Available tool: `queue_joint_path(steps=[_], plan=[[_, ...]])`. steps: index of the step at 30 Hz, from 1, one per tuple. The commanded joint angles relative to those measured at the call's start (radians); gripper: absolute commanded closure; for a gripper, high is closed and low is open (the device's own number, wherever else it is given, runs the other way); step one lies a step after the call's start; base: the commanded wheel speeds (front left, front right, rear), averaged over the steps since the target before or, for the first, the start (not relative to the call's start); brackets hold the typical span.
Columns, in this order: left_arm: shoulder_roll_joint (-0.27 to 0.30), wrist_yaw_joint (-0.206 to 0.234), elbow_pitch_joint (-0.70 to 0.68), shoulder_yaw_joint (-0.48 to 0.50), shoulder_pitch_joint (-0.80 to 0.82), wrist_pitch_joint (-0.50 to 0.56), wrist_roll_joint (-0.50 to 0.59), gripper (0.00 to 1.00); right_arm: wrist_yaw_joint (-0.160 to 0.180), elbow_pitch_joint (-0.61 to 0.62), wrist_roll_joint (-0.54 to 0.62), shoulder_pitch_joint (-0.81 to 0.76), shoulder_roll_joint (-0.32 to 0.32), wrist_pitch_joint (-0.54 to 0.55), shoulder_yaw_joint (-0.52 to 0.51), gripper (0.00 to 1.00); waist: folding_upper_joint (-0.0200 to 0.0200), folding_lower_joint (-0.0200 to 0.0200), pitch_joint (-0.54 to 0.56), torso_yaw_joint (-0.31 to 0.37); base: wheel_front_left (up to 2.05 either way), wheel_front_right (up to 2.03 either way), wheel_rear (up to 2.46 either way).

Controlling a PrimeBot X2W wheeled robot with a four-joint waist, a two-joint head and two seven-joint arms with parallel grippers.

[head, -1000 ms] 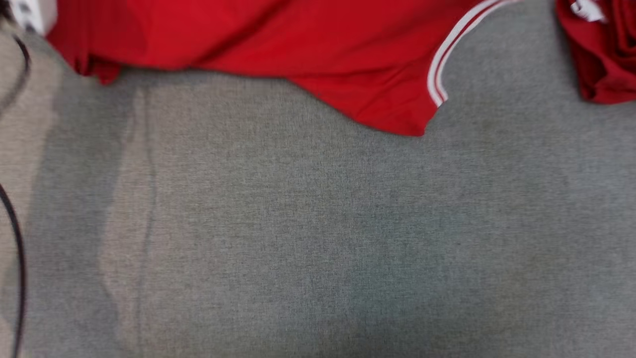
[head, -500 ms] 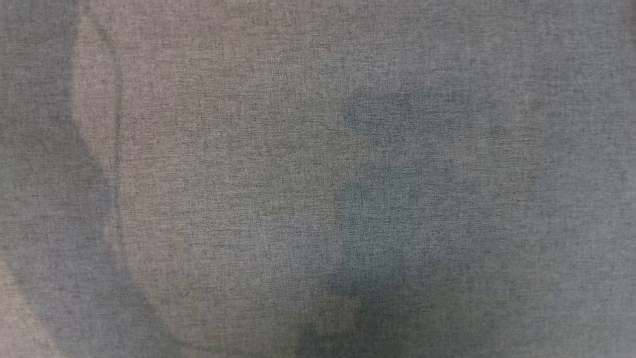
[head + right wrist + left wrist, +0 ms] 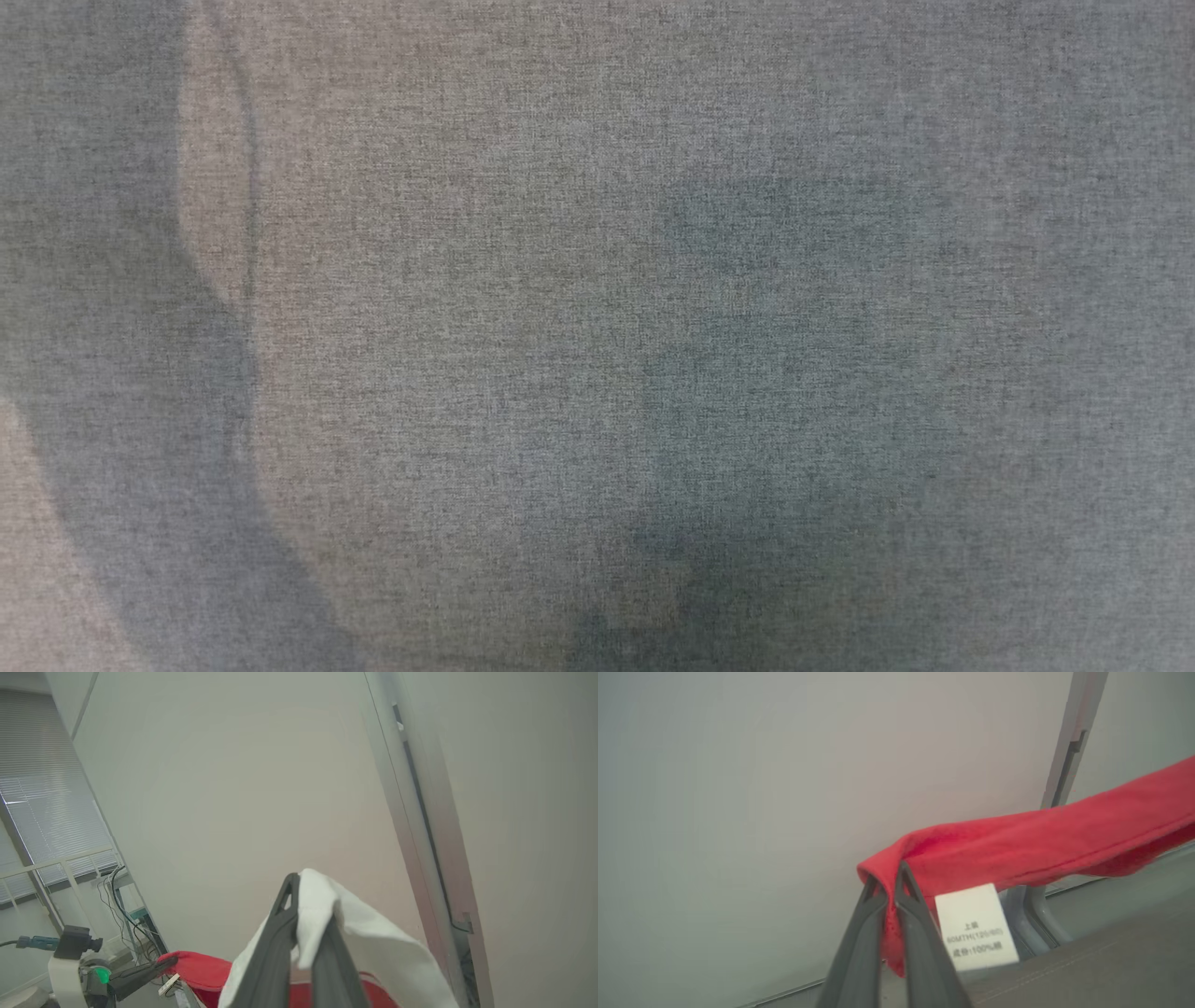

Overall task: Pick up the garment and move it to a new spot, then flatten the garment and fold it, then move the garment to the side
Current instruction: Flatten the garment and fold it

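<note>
Left wrist view: red garment strung between both grippers

The garment (image 3: 1041, 840) is seen as a red band stretched in the air, running from the middle of the left wrist view up toward its right edge, in front of a pale wall (image 3: 738, 788). A white care label (image 3: 976, 926) printed with small characters hangs from its lower edge, just beside the held end. That end is pinched by the left gripper (image 3: 888, 875), whose jaws are closed on a fold of the red cloth; a little red fabric is also seen hanging between the two dark fingers (image 3: 859, 952).

In the right wrist view, a white fold (image 3: 373, 938), apparently part of the same garment, is draped over the tip of the right gripper (image 3: 310, 900) and clamped in its closed jaws. Red cloth is seen below and behind it. Low at the left of that view, the left gripper is seen from the side, with the red end and the label at its tip.

A dark grey bench (image 3: 1087, 970) with a stitched seam is seen below the garment in the left wrist view, and a grey upright post (image 3: 1069, 742) stands against the wall behind it. Slatted window blinds (image 3: 46, 812) and loose cables (image 3: 121, 896) are seen at the left of the right wrist view. In the head view, the grey woven bench surface is crossed by soft shadows (image 3: 766, 373).
</note>
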State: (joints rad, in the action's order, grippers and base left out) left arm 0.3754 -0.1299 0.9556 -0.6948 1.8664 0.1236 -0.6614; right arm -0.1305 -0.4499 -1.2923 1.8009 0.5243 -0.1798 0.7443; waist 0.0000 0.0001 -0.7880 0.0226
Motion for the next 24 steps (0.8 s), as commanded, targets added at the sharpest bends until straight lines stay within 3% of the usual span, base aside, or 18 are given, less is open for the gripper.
queue_joint_path(steps=[1, 3, 6, 14, 24], plan=[[0.01, -0.001, -0.008, -0.034, -0.042, 0.01, -0.031, 1.0, -0.001, 0.013, -0.022, -0.027, 0.019, 0.01, 0.026, 1.0, 0.0, -0.0001, 0.004, -0.001, 0.0, 0.0, 0.0], [0.012, -0.001, -0.053, -0.084, -0.103, 0.027, -0.102, 1.0, -0.001, 0.031, -0.048, -0.069, 0.031, 0.02, 0.072, 1.0, 0.0, -0.0001, 0.014, 0.0, 0.0, 0.0, 0.0], [0.064, -0.001, -0.097, -0.154, -0.167, 0.039, -0.165, 1.0, -0.001, 0.058, -0.085, -0.122, 0.061, 0.045, 0.133, 1.0, 0.0, -0.0001, 0.031, 0.0, 0.0, 0.0, 0.0], [0.14, -0.001, -0.18, -0.301, -0.31, 0.044, -0.306, 1.0, -0.001, 0.137, -0.134, -0.267, 0.136, 0.106, 0.278, 1.0, 0.0, -0.0001, 0.101, 0.014, 0.0, 0.0, 0.0], [0.215, -0.001, -0.238, -0.429, -0.487, 0.053, -0.483, 1.0, -0.001, 0.169, -0.2, -0.457, 0.158, 0.085, 0.421, 1.0, 0.0, -0.0001, 0.243, 0.042, 0.0, 0.0, 0.0]])
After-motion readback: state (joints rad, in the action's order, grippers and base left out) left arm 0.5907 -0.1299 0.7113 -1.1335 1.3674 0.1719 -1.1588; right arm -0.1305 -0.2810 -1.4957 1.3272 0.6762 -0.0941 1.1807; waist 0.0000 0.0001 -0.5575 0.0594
